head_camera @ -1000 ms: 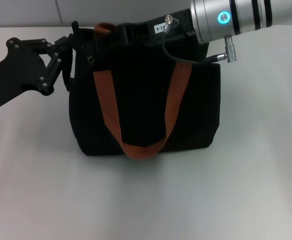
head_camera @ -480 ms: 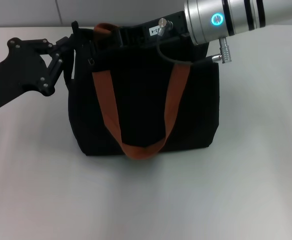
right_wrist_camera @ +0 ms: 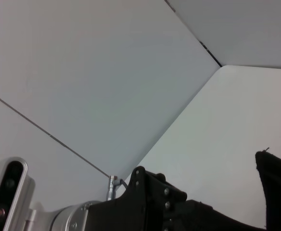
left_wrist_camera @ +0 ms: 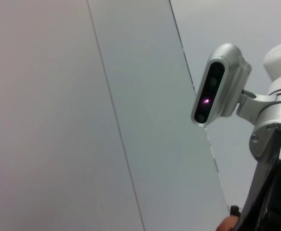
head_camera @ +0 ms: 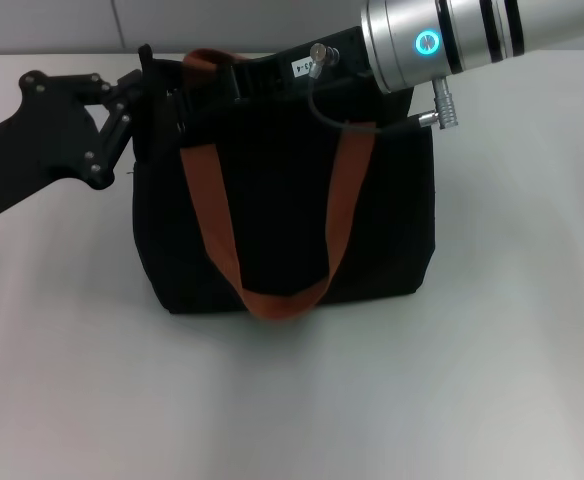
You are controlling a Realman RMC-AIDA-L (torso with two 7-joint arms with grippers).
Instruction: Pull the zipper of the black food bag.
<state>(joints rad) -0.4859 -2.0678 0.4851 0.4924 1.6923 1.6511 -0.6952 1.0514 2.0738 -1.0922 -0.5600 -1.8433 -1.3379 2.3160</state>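
The black food bag (head_camera: 287, 215) stands upright toward the far edge of the white bench (head_camera: 492, 380), roughly midway between its side edges, with one orange-brown strap (head_camera: 272, 250) hanging down the near face in a long loop. Both arms have come to its top edge, one at each end, and that looks like a deliberate split of work.

The left gripper (head_camera: 137, 95) is pressed against the bag's top corner on the robot's left side. I read it as an anchor: soft fabric would simply drag along if the zip were tugged without something holding the end. Its jaws seem to be closed on the cloth there, though black on black makes that hard to be sure of, so I cannot tell for certain.

The right gripper (head_camera: 242, 75) reaches across the top of the bag from the right, its silver forearm (head_camera: 452, 35) above the far right corner, and its tip sits low on the top edge near the second strap. That is where the zip track runs, so it is probably on or near the zipper. The pull tab itself is hidden, and I cannot tell whether those jaws are open or clamped.

Neither wrist camera helps; both look up at the wall panels.
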